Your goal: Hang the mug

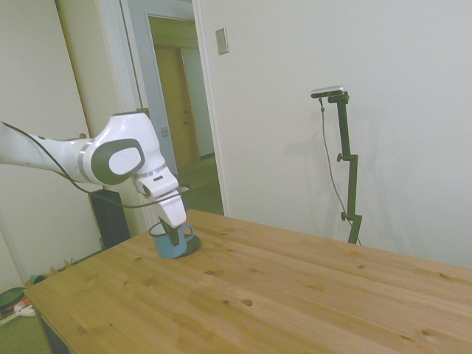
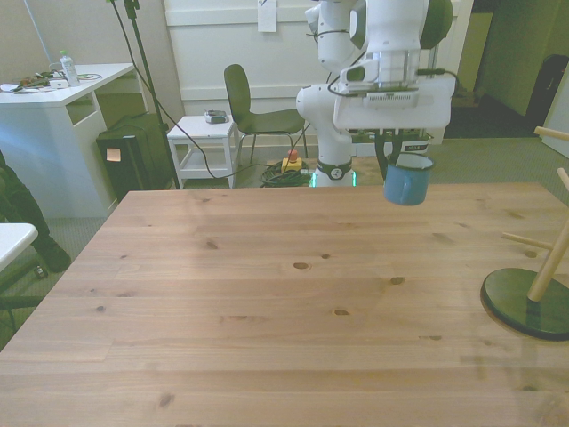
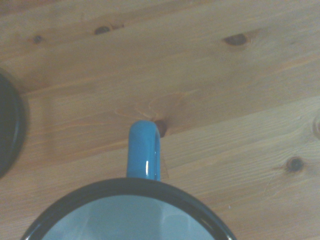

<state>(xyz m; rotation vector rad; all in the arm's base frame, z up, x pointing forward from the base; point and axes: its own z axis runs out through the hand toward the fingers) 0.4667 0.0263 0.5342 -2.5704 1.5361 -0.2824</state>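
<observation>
Side view: my gripper (image 1: 175, 234) clenched on the mug (image 1: 173, 242), fingers reaching into its mouth at the rim; mug upright, close above the wooden table (image 1: 295, 295). Open doorway behind.

Front view: mug (image 2: 408, 180) lifted clear of the table, well apart from the wooden mug rack (image 2: 542, 276) at the front view's right. Pick done; carry and hanging left. Chair (image 2: 258, 111), white desk (image 2: 62, 116) beyond.

Wrist view: loop handle (image 3: 144, 156) points outward over knotty planks.

A blue mug (image 2: 408, 182) with a dark rim is showing against a knotted, light-brown wooden counter (image 2: 267, 294).
</observation>
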